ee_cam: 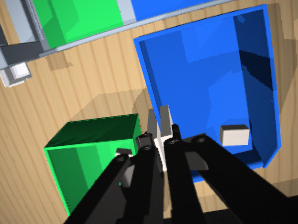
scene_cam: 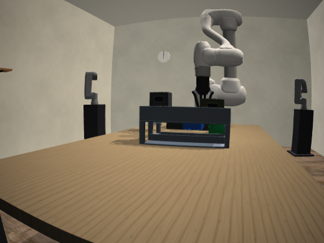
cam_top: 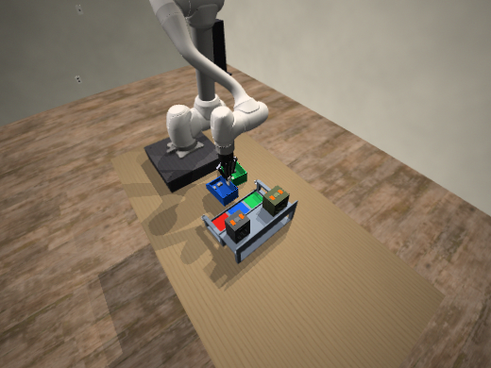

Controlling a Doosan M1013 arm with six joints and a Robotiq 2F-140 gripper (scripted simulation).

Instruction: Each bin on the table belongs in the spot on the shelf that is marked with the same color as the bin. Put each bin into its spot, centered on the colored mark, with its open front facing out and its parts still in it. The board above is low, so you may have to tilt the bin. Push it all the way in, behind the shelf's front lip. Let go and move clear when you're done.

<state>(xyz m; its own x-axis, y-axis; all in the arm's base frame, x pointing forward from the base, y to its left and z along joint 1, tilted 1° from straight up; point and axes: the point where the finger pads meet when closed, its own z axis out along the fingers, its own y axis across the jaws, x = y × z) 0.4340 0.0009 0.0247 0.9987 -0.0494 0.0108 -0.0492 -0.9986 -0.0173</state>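
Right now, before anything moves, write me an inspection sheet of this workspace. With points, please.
Surface: ribbed tan wooden table (cam_top: 330, 292) (scene_cam: 156, 187) (ee_cam: 25, 112), no spill seen.
Job's things: blue open-front bin (cam_top: 221, 192) (scene_cam: 193, 126) (ee_cam: 200, 70) gripped by one wall; green open-front bin (cam_top: 241, 176) (scene_cam: 216, 129) (ee_cam: 90, 170) beside it; both outside the grey shelf (cam_top: 266, 242) (scene_cam: 184, 113) (ee_cam: 100, 37).
Clutter: charcoal box (cam_top: 237, 226) (scene_cam: 161, 99) and olive box (cam_top: 276, 200) (scene_cam: 212, 103), both orange-marked, atop the shelf.
End effector (cam_top: 228, 180) (scene_cam: 202, 101) (ee_cam: 161, 119): shut on the blue bin's wall.
Cables: nothing seen.
Surroundings: plain walls, round pale clock (scene_cam: 164, 57).

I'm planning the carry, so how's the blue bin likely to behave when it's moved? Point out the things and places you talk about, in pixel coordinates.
Probably stiff: the blue bin (cam_top: 227, 192) (scene_cam: 193, 126) (ee_cam: 200, 75) has straight, undistorted walls. It may tip or twist, since the pincer (cam_top: 228, 181) (scene_cam: 202, 104) (ee_cam: 161, 119) grips one side wall. The pale parts (cam_top: 218, 185) (ee_cam: 234, 136) inside could slide.
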